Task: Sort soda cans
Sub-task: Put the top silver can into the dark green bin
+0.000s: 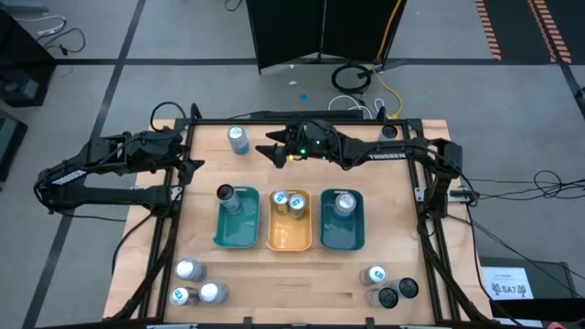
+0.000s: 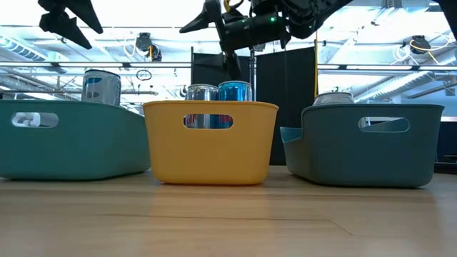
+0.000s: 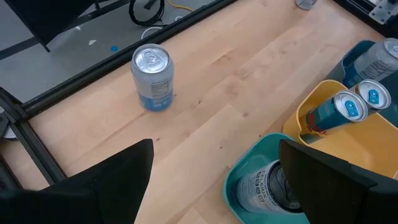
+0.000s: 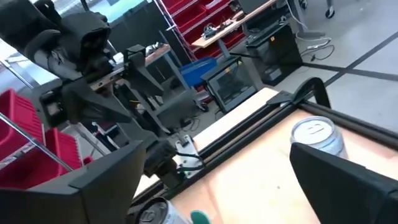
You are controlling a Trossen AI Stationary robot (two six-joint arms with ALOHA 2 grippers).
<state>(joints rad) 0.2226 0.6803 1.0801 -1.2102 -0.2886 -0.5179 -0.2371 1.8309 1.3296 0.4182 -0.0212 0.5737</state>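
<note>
The left gripper [image 1: 195, 164] hovers at the surface's [image 1: 302, 274] left edge, fingers [image 3: 118, 180] spread wide and empty. Just right of it stands a loose can [image 1: 239, 139], then the teal tray [image 1: 237, 239] with one can [image 1: 227, 196]. The right gripper [image 1: 271, 152] hangs beyond the orange tray [image 1: 291, 243], fingers spread, touching nothing; two cans [image 1: 290, 202] stand in that tray. The blue tray [image 1: 343, 239] holds one can [image 1: 345, 203]. More cans sit at the near left corner [image 1: 198, 283] and the near right corner [image 1: 388, 286].
</note>
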